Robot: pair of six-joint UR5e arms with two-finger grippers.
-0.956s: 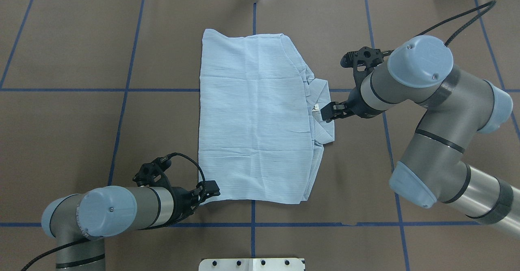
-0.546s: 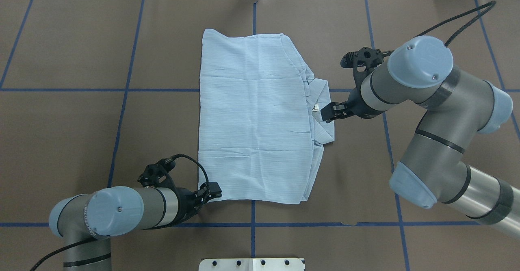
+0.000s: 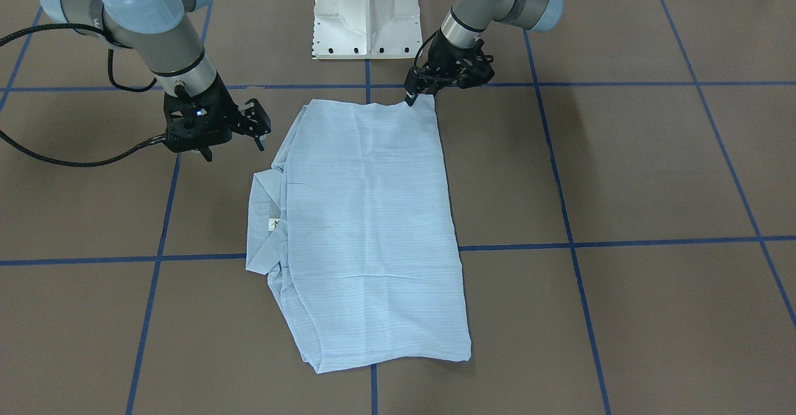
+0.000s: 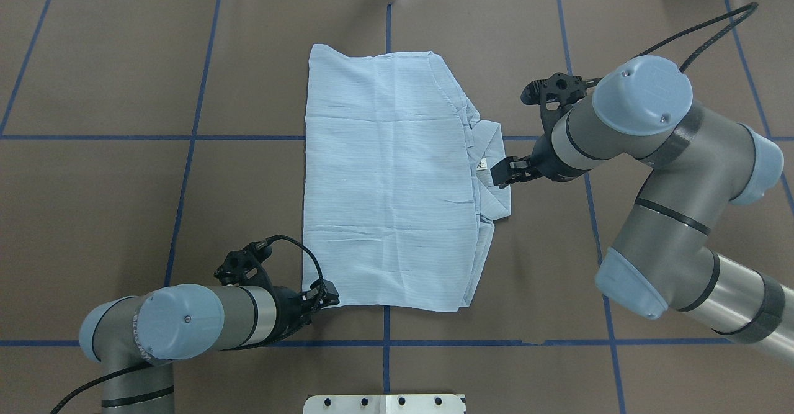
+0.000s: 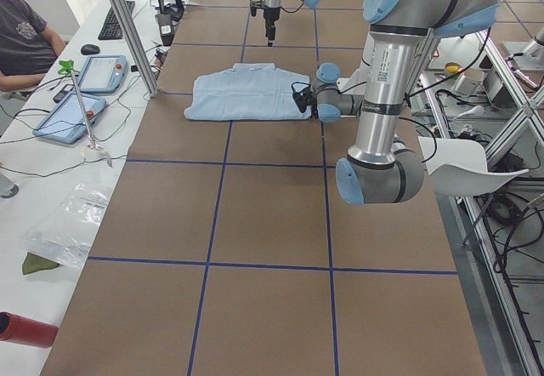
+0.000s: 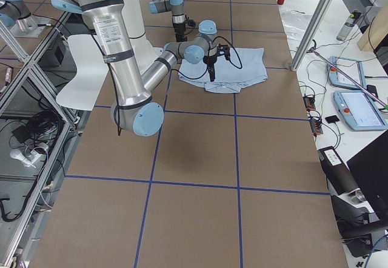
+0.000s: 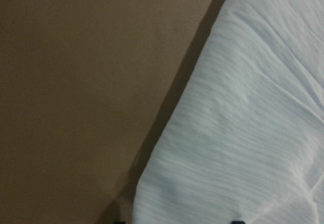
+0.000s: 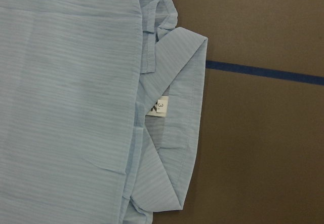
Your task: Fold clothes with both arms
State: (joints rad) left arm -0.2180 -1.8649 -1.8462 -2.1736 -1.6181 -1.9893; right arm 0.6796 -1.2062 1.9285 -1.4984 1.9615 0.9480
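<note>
Shirt (image 4: pixel 391 178) folded flat mid-table (image 4: pixel 124 184). Left pincer (image 4: pixel 325 293) at its near corner; wrist view suggests tips apart, straddling cloth. Right pincer (image 3: pixel 234 146) spread, raised by collar (image 4: pixel 496 153). Label (image 8: pixel 159 106) print legible only close-up.

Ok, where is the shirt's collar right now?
In the overhead view the collar juts from the folded shirt's right edge, on the robot's right side, just under the right gripper.
</note>
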